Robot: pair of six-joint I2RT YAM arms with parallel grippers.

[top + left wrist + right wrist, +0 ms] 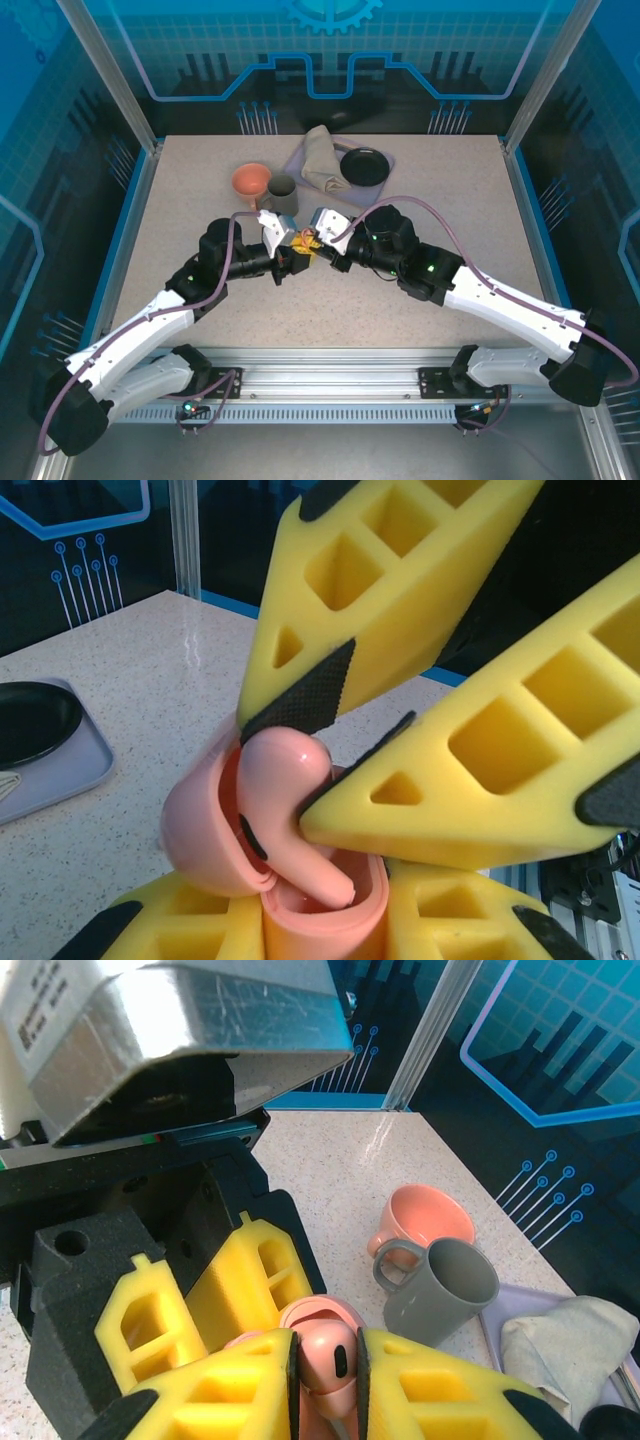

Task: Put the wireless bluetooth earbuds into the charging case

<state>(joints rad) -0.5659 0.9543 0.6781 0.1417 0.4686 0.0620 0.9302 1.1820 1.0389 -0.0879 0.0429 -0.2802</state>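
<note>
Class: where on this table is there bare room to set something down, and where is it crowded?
Bare: table right of the tray; also left of the pink cup. Crowded: back centre around the grey mug, and mid-table where left gripper and right gripper meet.

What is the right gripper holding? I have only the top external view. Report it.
Observer: The right gripper is shut on a salmon-pink earbud.
Operator: Tell me how far into the case it is.
Observer: Only its stem tip is inside the open pink charging case, which the left gripper clamps; the earbud's head sits above the rim.
</note>
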